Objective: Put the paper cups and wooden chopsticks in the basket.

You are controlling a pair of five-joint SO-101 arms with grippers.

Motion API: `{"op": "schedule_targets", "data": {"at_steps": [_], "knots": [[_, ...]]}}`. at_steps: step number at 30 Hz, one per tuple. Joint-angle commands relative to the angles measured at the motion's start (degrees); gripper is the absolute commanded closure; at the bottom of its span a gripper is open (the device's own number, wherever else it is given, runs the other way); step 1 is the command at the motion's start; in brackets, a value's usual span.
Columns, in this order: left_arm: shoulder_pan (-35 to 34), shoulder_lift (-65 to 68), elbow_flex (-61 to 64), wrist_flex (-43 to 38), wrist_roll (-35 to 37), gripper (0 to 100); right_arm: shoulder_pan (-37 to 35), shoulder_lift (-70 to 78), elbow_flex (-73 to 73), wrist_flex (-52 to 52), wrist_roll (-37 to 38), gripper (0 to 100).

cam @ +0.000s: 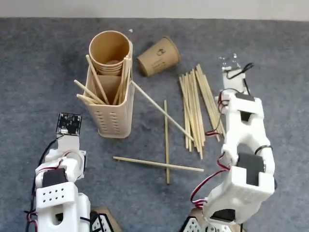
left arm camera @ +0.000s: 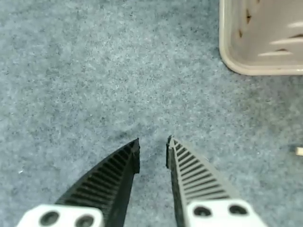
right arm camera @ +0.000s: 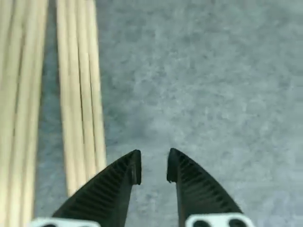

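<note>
A tall beige basket (cam: 115, 113) stands upright left of centre and holds stacked paper cups (cam: 110, 48) and several chopsticks. One more paper cup (cam: 158, 56) lies on its side just right of the basket's top. A pile of wooden chopsticks (cam: 197, 104) lies on the grey carpet to the right, with three loose ones (cam: 166, 142) nearer the middle. My left gripper (left arm camera: 152, 149) hovers over bare carpet beside the basket's corner (left arm camera: 246, 66), narrowly open and empty. My right gripper (right arm camera: 154, 165) is narrowly open and empty over carpet, next to the chopstick pile (right arm camera: 80, 94).
The left arm (cam: 60, 183) sits folded at the lower left, below the basket. The right arm (cam: 244, 130) stretches up the right side, alongside the pile. One loose chopstick (cam: 161, 112) leans from the basket toward the pile. Carpet at far left and top right is bare.
</note>
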Motion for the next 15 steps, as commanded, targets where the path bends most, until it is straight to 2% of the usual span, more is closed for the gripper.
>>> {"op": "schedule_targets", "data": {"at_steps": [1, 6, 15], "knots": [[0.48, -0.66, 0.40, -0.88, 0.09, 87, -2.15, -0.75, -1.80, 1.45, 0.44, 88.2], [0.48, -0.66, 1.71, -3.60, 0.09, 87, -3.56, -0.75, -0.04, 1.45, 0.53, 88.2], [0.48, -0.66, 1.80, -3.69, 0.09, 87, -4.44, 1.63, -0.31, 1.19, 0.62, 88.2]]}}
